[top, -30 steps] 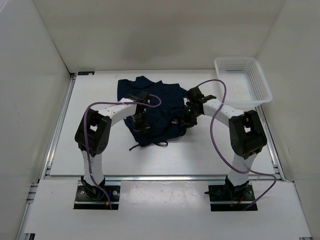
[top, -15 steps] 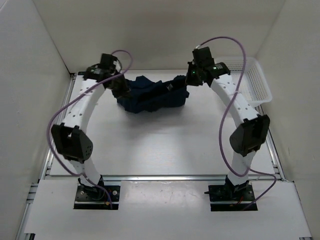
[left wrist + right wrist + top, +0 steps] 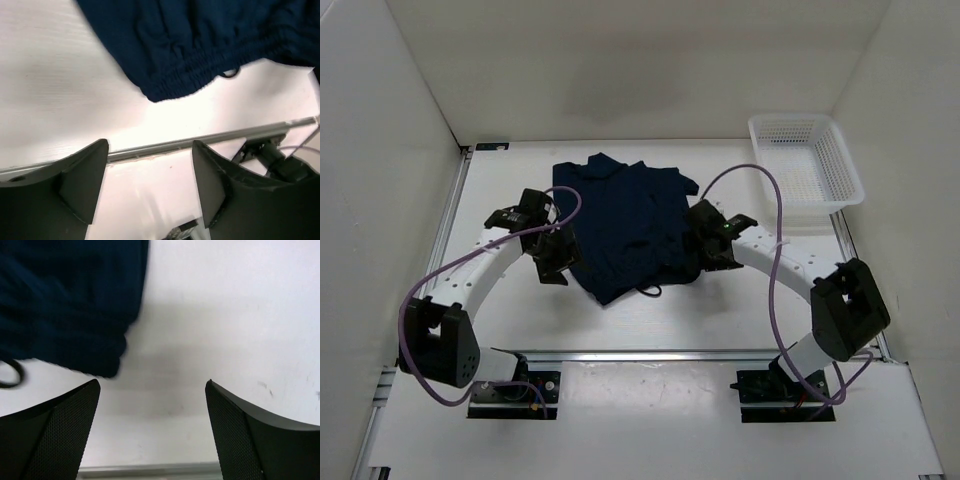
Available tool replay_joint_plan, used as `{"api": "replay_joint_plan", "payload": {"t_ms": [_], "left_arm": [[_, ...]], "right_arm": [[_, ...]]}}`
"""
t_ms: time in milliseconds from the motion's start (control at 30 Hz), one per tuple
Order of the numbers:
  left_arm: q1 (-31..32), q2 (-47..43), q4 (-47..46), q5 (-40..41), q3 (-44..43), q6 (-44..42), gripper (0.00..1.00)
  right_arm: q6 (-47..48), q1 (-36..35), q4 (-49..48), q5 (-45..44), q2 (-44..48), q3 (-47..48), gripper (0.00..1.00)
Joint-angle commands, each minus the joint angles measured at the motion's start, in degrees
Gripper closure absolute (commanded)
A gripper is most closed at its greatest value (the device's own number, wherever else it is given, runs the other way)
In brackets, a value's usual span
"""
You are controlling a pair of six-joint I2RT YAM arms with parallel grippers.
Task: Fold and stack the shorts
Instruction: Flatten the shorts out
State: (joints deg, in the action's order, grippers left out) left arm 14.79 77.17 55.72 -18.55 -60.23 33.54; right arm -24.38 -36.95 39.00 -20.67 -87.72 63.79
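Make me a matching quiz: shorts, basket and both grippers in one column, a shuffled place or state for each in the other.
Column one:
1 shorts
2 basket
3 left gripper
4 right gripper

Column two:
A white, far right corner
B open, beside the shorts' right edge
C dark blue, mid-table
D open, beside the shorts' left edge

Pairs: 1-C, 2-A, 3-D, 4-B
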Motion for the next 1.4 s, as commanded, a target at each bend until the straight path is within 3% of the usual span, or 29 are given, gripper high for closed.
{"api": "replay_joint_plan", "payload": {"t_ms": [0, 100, 133, 200, 233, 300, 400, 467, 600, 633, 667, 733, 767, 800, 833, 933, 1067, 1167, 1233, 1367], "left_arm": [[0.4, -1.7, -2.7, 2.9, -1.6, 0.8, 0.29], [1.0, 0.9, -2.7, 4.1, -2.3, 1.4, 0.44], [1.8, 1.5, -2.7, 4.1, -2.3, 1.4, 0.44], [3.9, 3.8, -2.7, 3.5, -2.3, 2.1, 0.37], [4.9, 4.6, -2.7, 3.5, -2.3, 2.6, 0.25], [7.7, 6.8, -3.2, 4.2, -2.3, 3.7, 0.14], [9.8, 9.8, -5.1, 5.4, -2.3, 5.0, 0.07], [10.4, 11.8, -7.0, 6.0, -1.7, 5.7, 0.07], [10.9, 18.4, -9.1, 6.0, -2.5, 5.7, 0.27], [11.5, 19.3, -9.1, 6.6, -3.1, 5.7, 0.45], [11.5, 20.1, -9.1, 6.6, -3.1, 5.7, 0.55], [11.5, 21.4, -9.1, 6.6, -3.8, 5.7, 0.78], [11.5, 21.4, -9.1, 6.6, -4.6, 5.7, 0.84], [11.5, 21.4, -9.1, 6.6, -5.3, 5.7, 0.90], [11.5, 21.4, -9.1, 6.6, -5.3, 5.7, 0.90], [11.5, 21.4, -9.1, 6.6, -6.7, 5.2, 0.90], [9.3, 20.2, -7.5, 6.1, -11.9, 2.9, 0.90], [2.8, 19.7, -0.5, 6.1, -24.0, 0.0, 0.90], [0.3, 19.7, 6.7, 7.3, -38.2, -1.8, 0.90], [-4.9, 16.5, 12.0, 7.1, -57.5, -1.8, 0.90]], "right_arm": [[-3.2, -0.7, -1.5, -0.8, 4.0, -1.3, 0.10], [-2.6, 0.5, -1.5, 1.1, 7.1, -0.6, 0.10], [-2.6, 1.5, -1.5, 2.5, 7.8, 0.1, 0.10], [-2.6, 4.8, -1.5, 5.8, 9.0, 0.1, 0.08], [-2.6, 6.3, -1.5, 8.2, 9.0, 0.1, 0.08], [-3.3, 11.8, -4.0, 17.9, 9.0, 0.1, 0.08], [-5.6, 18.8, -7.9, 29.3, 6.3, -3.0, 0.06], [-6.3, 21.4, -10.3, 39.6, 1.4, -3.0, 0.06], [-7.5, 20.9, -13.7, 47.3, -5.3, -3.0, 0.08], [-7.5, 20.9, -14.4, 47.3, -7.4, -3.0, 0.10], [-7.5, 20.1, -14.4, 47.8, -8.6, -3.0, 0.13], [-8.1, 19.4, -14.9, 47.8, -11.1, -3.0, 0.23], [-8.1, 18.8, -14.9, 47.8, -11.7, -3.0, 0.29], [-8.6, 18.8, -15.4, 47.8, -11.7, -3.0, 0.54], [-8.6, 18.8, -15.4, 47.2, -11.7, -3.0, 0.70], [-8.6, 18.8, -14.4, 42.6, -9.9, -0.7, 1.00], [-6.2, 18.8, -8.9, 38.8, -9.3, 9.1, 1.00], [-4.0, 19.5, -0.2, 36.0, -14.1, 28.1, 1.00], [-3.0, 20.7, 2.6, 36.0, -16.9, 43.6, 1.00], [-3.0, 20.7, 1.2, 37.1, -15.6, 55.5, 1.00]]}}
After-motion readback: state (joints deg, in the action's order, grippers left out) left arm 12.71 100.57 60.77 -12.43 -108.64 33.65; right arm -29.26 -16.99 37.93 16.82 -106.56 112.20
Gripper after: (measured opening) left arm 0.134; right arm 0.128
